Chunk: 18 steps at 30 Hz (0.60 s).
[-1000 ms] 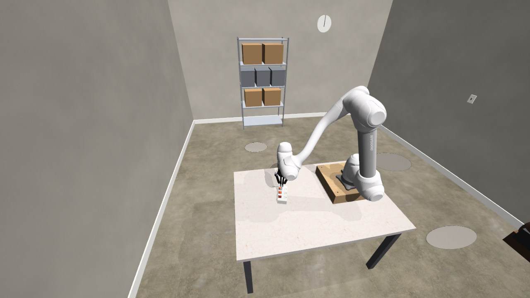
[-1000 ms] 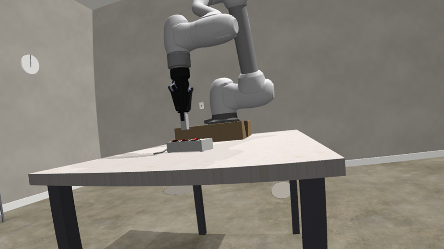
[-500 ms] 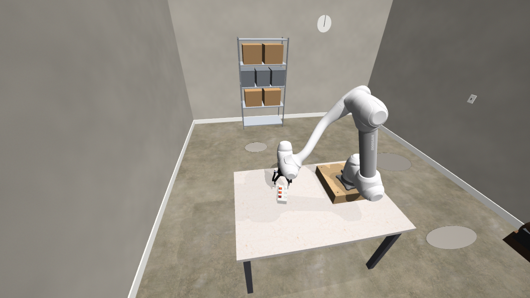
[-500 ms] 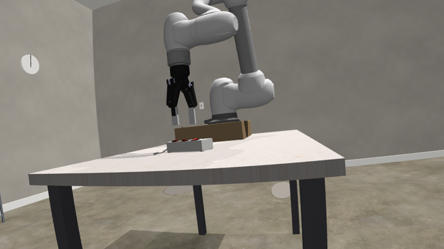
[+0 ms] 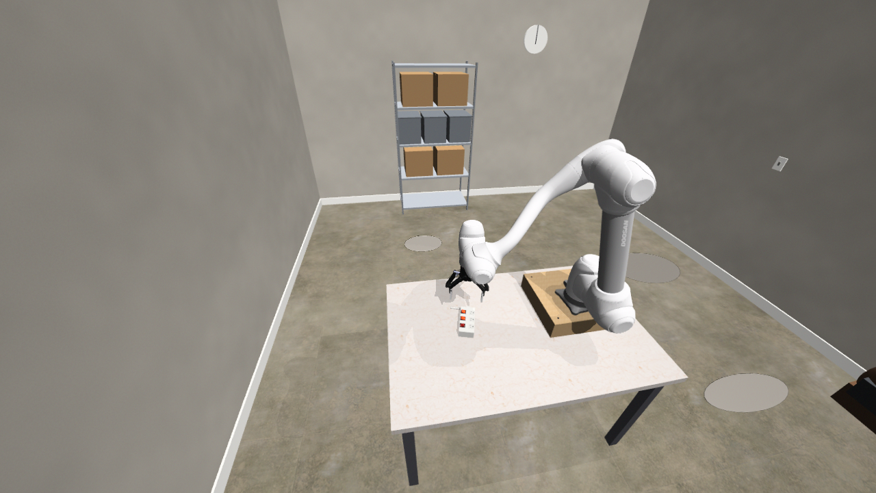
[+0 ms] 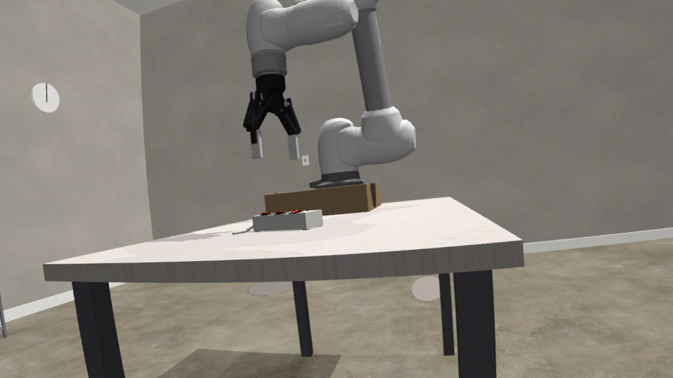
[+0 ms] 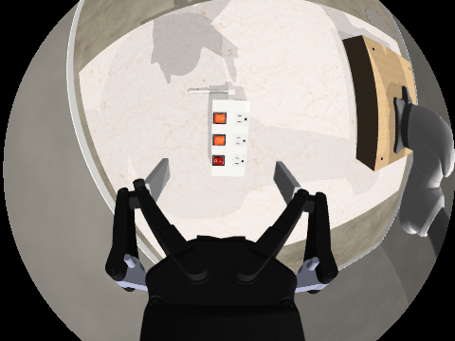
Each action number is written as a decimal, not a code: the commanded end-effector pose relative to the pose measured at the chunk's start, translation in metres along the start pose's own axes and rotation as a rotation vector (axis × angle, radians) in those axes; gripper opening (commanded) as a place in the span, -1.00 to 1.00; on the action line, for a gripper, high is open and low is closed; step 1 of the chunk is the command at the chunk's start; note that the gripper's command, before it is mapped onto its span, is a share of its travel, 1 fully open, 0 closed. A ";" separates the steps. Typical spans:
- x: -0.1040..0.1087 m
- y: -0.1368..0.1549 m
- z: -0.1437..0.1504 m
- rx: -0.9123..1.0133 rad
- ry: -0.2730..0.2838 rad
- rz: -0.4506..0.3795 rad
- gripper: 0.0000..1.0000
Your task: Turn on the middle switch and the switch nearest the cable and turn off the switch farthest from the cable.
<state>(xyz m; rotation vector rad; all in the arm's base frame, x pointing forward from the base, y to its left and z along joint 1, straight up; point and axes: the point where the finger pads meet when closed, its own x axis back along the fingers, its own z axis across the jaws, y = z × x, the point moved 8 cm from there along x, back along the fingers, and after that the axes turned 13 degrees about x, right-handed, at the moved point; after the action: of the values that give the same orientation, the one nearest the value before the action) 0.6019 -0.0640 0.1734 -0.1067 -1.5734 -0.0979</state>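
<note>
1. Overhead, in the top view, the white power strip lies flat on the pale table, a little right of and below the frame's centre, its three red switches in a row running up and down the picture. The gripper hangs just above it in the frame, near the table's far edge, its black fingers spread wide with nothing between them. The white arm rises from a wooden base plate at the table's right side and bends over toward the middle. A metal shelf with brown and grey boxes stands against the back wall, a round clock above it.

2. From the exterior view, low at table height, the strip sits right way up on the table top, left of centre, a short cable stub leaving its left end. The gripper is well above it, clear of it, pointing down, pale pads far apart and holding nothing. The base plate lies just behind the strip.

3. Through the wrist view, the strip is at the centre, between and beyond the two splayed fingers. The cable leaves its upper end. The upper two switches glow orange; the lowest switch, farthest from the cable, is a darker red. The base plate shows at the right edge.
</note>
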 end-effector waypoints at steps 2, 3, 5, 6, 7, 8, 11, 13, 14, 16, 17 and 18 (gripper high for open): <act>0.008 0.000 0.000 0.000 0.000 0.000 1.00; 0.010 0.000 0.000 0.000 0.000 0.000 1.00; 0.011 0.000 0.000 0.000 0.000 0.000 1.00; 0.011 0.000 0.000 0.000 0.000 0.000 1.00; 0.011 0.000 0.000 0.000 0.000 0.000 1.00; 0.011 0.000 0.000 0.000 0.000 0.000 1.00; 0.011 0.000 0.000 0.000 0.000 0.000 1.00; 0.011 0.000 0.000 0.000 0.000 0.000 1.00; 0.011 0.000 0.000 0.000 0.000 0.000 1.00; 0.011 0.000 0.000 0.000 0.000 0.000 1.00; 0.011 0.000 0.000 0.000 0.000 0.000 1.00; 0.011 0.000 0.000 0.000 0.000 0.000 1.00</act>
<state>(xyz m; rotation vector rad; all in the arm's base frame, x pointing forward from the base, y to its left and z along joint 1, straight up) 0.6019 -0.0639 0.1848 -0.1067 -1.5731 -0.0979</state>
